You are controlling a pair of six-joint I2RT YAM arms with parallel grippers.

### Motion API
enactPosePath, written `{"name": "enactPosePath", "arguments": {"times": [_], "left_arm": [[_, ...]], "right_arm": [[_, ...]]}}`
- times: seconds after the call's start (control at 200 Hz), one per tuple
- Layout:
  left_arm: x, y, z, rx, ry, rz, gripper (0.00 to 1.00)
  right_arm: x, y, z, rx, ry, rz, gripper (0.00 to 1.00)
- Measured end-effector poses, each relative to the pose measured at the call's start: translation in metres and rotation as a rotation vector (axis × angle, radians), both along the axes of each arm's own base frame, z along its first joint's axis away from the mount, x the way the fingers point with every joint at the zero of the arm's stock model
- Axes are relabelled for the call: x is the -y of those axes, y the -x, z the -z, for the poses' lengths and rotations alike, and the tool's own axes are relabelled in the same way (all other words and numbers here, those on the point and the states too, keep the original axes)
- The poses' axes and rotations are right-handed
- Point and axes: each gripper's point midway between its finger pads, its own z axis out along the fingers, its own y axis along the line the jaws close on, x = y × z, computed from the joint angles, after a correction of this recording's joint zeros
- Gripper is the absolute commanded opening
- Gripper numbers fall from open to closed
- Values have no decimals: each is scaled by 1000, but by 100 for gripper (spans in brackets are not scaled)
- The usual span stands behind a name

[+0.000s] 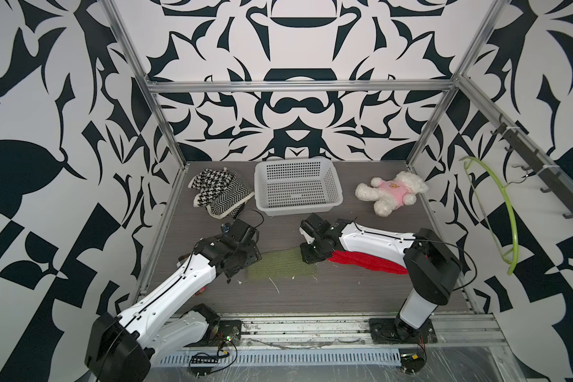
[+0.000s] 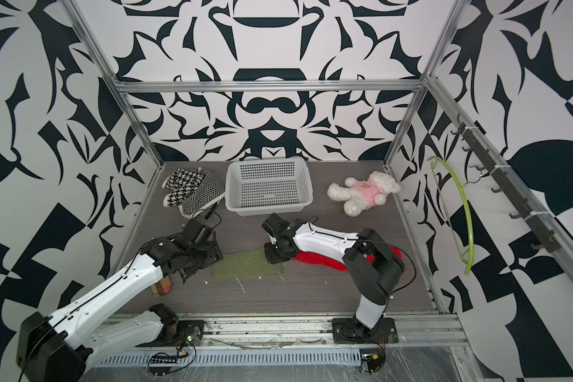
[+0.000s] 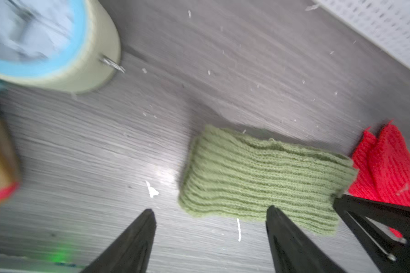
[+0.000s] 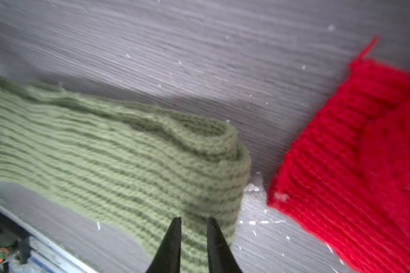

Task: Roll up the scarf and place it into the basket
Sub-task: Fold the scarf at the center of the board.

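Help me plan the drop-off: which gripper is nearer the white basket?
Right. The right gripper sits at the green scarf's end, just in front of the basket; the left gripper is off to its left.

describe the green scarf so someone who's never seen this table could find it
Find the white basket at the back of the grey table, then come straight toward the front edge. The green scarf lies there, a ribbed knit strip. It is olive, unlike the red scarf next to it and the black-and-white scarves beside the basket.

The grey table (image 1: 311, 297) bears a basket (image 1: 300, 207), green scarf (image 1: 278, 264), red scarf (image 1: 361, 263), patterned cloths (image 1: 219, 191) and plush bear (image 1: 394, 191).
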Motion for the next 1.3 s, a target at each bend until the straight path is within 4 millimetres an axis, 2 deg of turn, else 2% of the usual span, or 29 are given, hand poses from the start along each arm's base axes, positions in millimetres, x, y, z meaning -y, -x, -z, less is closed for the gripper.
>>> {"name": "enactPosePath", "arguments": {"times": [0.04, 0.065, 0.125, 0.18, 0.21, 0.34, 0.49, 0.58, 0.62, 0.705, 0.795, 0.905, 1.015, 1.15, 1.299], "left_arm": [[0, -1, -3, 13, 2, 1, 78], [1, -2, -3, 12, 7, 8, 72], [12, -5, -1, 2, 41, 28, 44], [25, -8, 5, -18, 70, 61, 10], [34, -9, 8, -28, 96, 77, 0], [69, -14, 18, -48, 173, 159, 0], [87, -18, 28, -69, 202, 194, 0], [94, -21, 35, -81, 210, 205, 18], [96, -22, 39, -87, 211, 213, 21], [102, -24, 46, -102, 219, 224, 21], [110, -27, 50, -114, 239, 242, 14], [126, -33, 49, -111, 271, 280, 8], [142, -41, 45, -99, 300, 310, 6], [153, -44, 44, -93, 322, 332, 6], [154, -43, 43, -93, 324, 337, 7]], "right_arm": [[0, 0, -2, 6, -4, -1, 24], [0, -1, -3, 8, -6, -2, 24], [0, -1, -3, 9, -5, -4, 23], [0, -1, -3, 9, -4, -5, 23], [0, -1, -3, 10, -5, -6, 23], [0, -1, -3, 13, -2, -6, 23], [1, -2, -3, 18, 3, -3, 25], [3, -2, 0, 21, 12, 0, 30], [6, -2, 2, 19, 20, 4, 30], [15, 2, 12, 5, 45, 13, 29], [23, 8, 21, -16, 70, 16, 28], [26, 10, 29, -28, 81, 19, 27], [28, 12, 34, -37, 91, 24, 26], [30, 10, 29, -22, 91, 30, 26], [30, 4, 8, 24, 83, 32, 26]]}}
